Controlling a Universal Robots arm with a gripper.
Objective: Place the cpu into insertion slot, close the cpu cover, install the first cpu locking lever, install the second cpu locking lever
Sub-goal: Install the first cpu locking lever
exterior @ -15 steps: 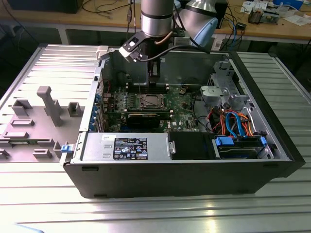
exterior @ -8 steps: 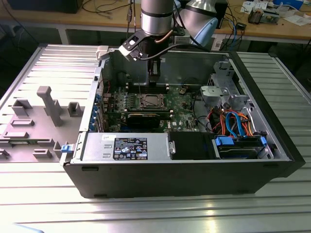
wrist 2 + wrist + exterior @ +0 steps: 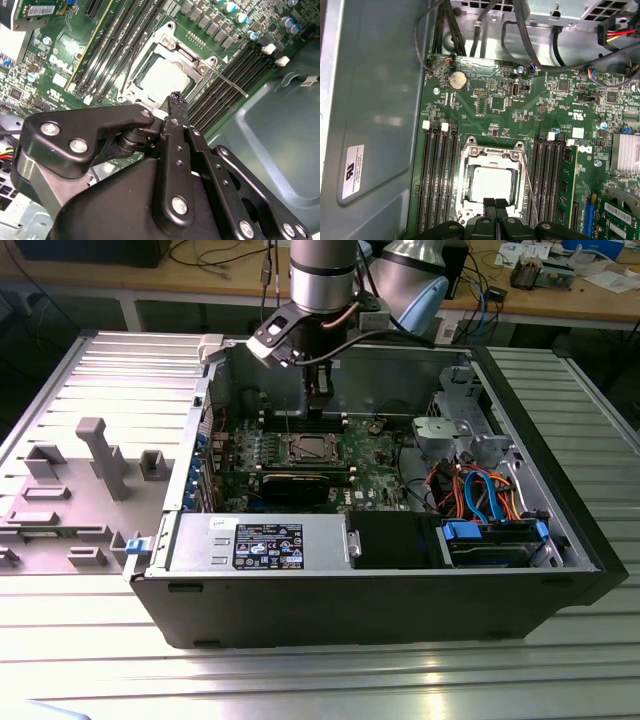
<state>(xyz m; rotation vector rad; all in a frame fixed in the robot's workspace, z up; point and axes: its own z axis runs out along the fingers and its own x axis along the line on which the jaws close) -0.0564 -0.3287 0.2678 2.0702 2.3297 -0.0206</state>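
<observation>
Black gripper, fingers closed together on nothing, hovers at the edge of the insertion slot, probably to work a locking lever. The cpu lies flat inside, silver top up, framed by the lowered cpu cover. Being square, it has no long axis; the lever runs alongside the memory slots.

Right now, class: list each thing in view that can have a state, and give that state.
cpu cover: closed.
cpu: seated beneath it, top showing through the window.
locking lever: swung out over the memory slots, apparently unlatched.
gripper: shut, empty, by the cover's edge.
computer case: side open.
</observation>
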